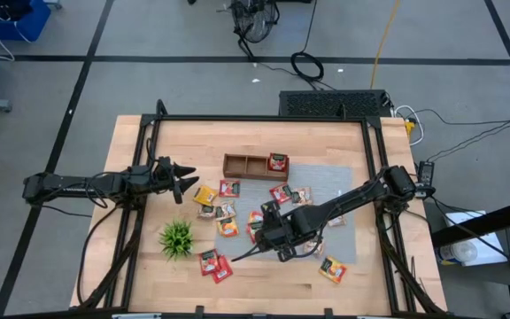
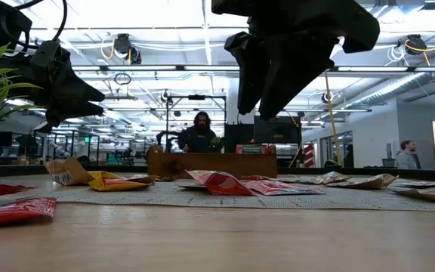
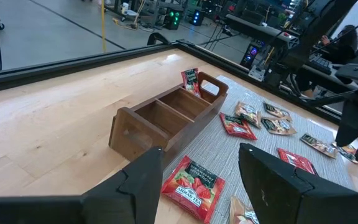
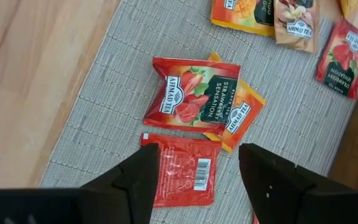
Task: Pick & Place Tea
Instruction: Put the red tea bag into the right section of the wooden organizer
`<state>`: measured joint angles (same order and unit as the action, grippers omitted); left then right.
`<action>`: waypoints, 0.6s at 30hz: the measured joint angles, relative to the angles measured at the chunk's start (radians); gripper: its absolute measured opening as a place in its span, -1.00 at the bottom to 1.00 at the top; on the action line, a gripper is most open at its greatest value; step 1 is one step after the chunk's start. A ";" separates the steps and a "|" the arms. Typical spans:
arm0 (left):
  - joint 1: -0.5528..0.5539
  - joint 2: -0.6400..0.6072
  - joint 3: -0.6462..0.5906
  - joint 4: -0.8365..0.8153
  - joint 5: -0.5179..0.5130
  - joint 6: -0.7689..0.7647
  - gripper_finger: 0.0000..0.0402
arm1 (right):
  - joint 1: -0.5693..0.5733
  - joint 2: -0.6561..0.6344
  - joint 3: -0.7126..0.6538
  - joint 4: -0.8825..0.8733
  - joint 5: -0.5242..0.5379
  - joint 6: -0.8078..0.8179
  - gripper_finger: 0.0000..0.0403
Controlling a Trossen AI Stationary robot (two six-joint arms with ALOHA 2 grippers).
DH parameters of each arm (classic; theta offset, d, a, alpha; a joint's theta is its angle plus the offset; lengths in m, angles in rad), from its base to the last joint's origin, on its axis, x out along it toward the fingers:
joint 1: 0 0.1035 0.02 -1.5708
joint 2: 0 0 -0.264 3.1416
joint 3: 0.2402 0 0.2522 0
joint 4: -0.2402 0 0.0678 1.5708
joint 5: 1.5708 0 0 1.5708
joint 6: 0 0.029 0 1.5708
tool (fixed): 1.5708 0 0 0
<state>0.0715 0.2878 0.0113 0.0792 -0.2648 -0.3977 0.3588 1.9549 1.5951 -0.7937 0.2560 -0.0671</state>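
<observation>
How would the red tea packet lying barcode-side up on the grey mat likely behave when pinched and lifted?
The red tea packet looks thin and flat, so it is probably light and floppy. Lying flush on the woven grey mat, it may slide before its edge lifts. The glossy wrapper could be slippery.

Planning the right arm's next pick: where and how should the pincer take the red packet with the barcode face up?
Come straight down on the barcode packet; the right pincer is open above it. It lies flat on the grey mat, so pinch across its left and right edges; both look clear.

Robotics lab: open hall, ceiling strip lights [image 2: 202, 68], taped grey floor [image 1: 193, 84], equipment racks, seated person [image 2: 200, 132].
</observation>
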 joint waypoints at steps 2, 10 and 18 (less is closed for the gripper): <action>0.000 0.000 0.000 0.000 0.000 0.000 0.05 | 0.000 0.000 0.000 -0.005 0.000 0.013 0.02; 0.000 0.000 0.000 0.000 0.000 0.000 0.05 | 0.000 -0.005 0.036 -0.026 -0.037 0.032 0.02; 0.000 0.000 0.000 0.000 0.000 0.000 0.05 | -0.092 -0.007 0.090 -0.019 -0.170 0.138 0.02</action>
<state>0.0715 0.2878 0.0113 0.0791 -0.2646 -0.3977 0.2670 1.9480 1.6848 -0.8124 0.0856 0.0705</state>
